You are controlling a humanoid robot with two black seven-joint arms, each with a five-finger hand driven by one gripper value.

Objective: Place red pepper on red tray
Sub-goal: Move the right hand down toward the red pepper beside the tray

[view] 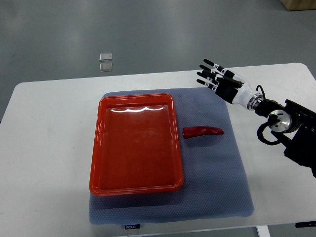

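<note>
A red pepper [203,132] lies on the grey mat, just right of the red tray [97,148]. The tray is shallow, rectangular and holds nothing. My right hand [213,76] hovers above the mat's far right corner, up and right of the pepper, with its fingers spread and holding nothing. Its arm comes in from the right edge. The left arm is out of view.
A blue-grey mat [217,173] covers the middle of the white table [44,148] and carries the tray and pepper. Two small clear squares [105,61] lie on the floor beyond the table's far edge.
</note>
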